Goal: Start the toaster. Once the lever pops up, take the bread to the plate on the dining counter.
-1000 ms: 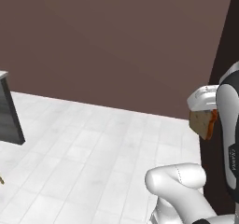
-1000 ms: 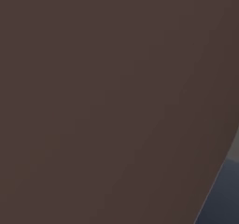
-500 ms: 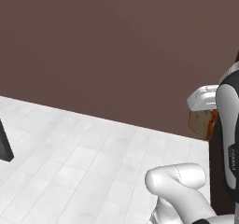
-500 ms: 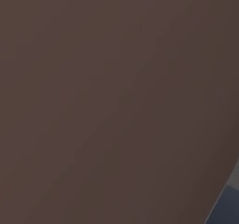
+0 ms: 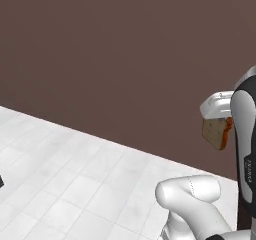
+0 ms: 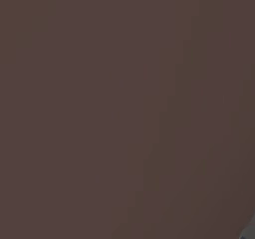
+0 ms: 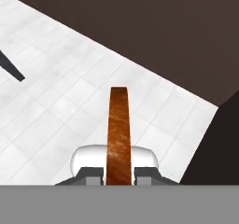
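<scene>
At 3 o'clock of left base view, gripper (image 5: 218, 118) clamped shut on bread (image 5: 217, 133), carried above white tiled floor (image 5: 75, 174). Toasting judged done; transport to plate, placement left.

Flat even light, soft, slightly blurry

1. Glossy white, rounded arm shell (image 5: 192, 196) bulging like an elbow, a faint dashed seam curving across its top.
2. Upright arm link (image 5: 245, 149), white face edged by a black band bearing small pale lettering too fine to read.
3. White rounded hand housing (image 5: 216, 105); just ahead of it, two small dark grey finger tips (image 7: 92, 173).
</scene>
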